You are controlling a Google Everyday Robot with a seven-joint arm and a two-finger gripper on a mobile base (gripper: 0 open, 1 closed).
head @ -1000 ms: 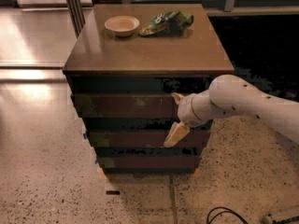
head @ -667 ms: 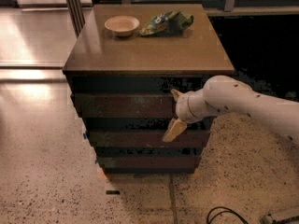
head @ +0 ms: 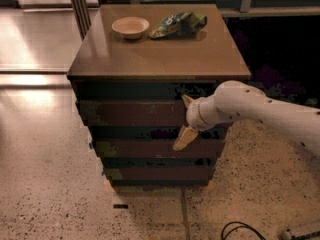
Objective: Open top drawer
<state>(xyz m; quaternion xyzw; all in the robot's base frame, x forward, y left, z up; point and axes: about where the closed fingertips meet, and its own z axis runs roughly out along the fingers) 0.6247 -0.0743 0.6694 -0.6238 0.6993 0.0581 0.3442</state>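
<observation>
The top drawer (head: 130, 113) is the uppermost dark reddish-brown front of the wooden cabinet, and it looks closed and level with the two below. My gripper (head: 186, 119) is at the right part of this front, on a white arm coming in from the right. Its two tan fingers are spread apart: the upper fingertip (head: 188, 101) sits at the drawer's top edge and the lower fingertip (head: 184, 138) in front of the middle drawer. Nothing is held between them.
Two lower drawer fronts (head: 145, 149) (head: 155, 174) sit beneath. On the cabinet top (head: 160, 59) are a pale bowl (head: 130, 27) and a green snack bag (head: 178, 24). A dark cable (head: 240, 230) lies on the speckled floor at front right. Metal posts (head: 79, 6) stand behind left.
My gripper and arm have shifted slightly left along the top drawer front. The drawer has not visibly moved.
</observation>
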